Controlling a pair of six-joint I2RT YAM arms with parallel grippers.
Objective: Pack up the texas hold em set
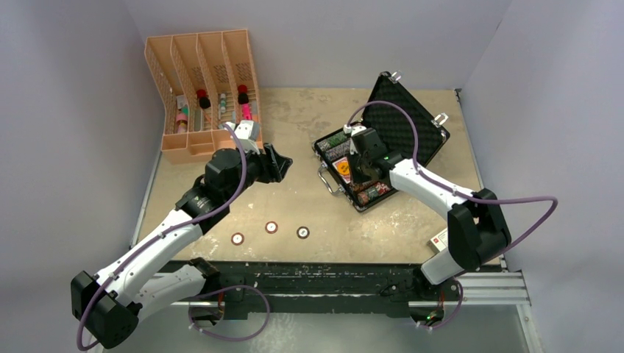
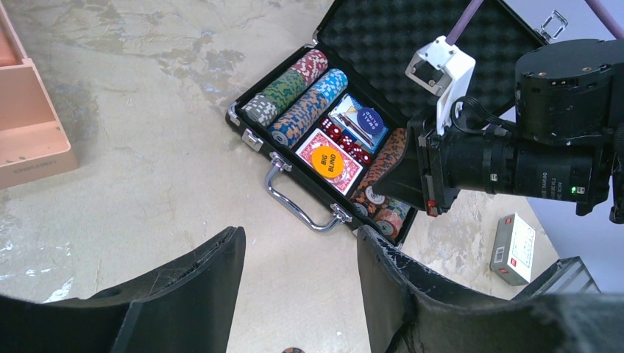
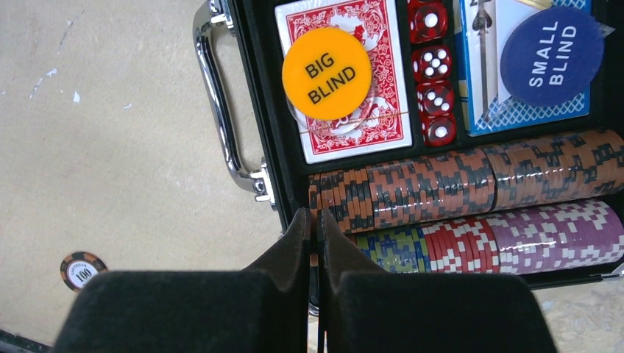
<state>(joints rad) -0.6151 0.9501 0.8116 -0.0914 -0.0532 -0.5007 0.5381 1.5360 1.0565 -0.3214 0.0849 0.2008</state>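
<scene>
The black briefcase (image 1: 407, 121) lies open at the right, with chip rows, two card decks and red dice in its tray. My right gripper (image 1: 360, 182) hovers over the tray's near end; in the right wrist view it (image 3: 314, 215) is shut on an orange-edged chip (image 3: 314, 259) held edge-on beside the orange chip row (image 3: 441, 185). My left gripper (image 1: 283, 163) hangs open and empty over bare table left of the case, its fingers (image 2: 206, 272) wide apart. Three loose chips (image 1: 271, 227) lie near the front edge. The silver handle (image 3: 218, 110) faces the arms.
An orange four-slot rack (image 1: 202, 95) with bottles stands at the back left, its corner (image 2: 29, 140) showing in the left wrist view. A small white box (image 1: 439, 239) lies by the right arm's base. One loose chip (image 3: 83, 271) marked 100 rests left of the case.
</scene>
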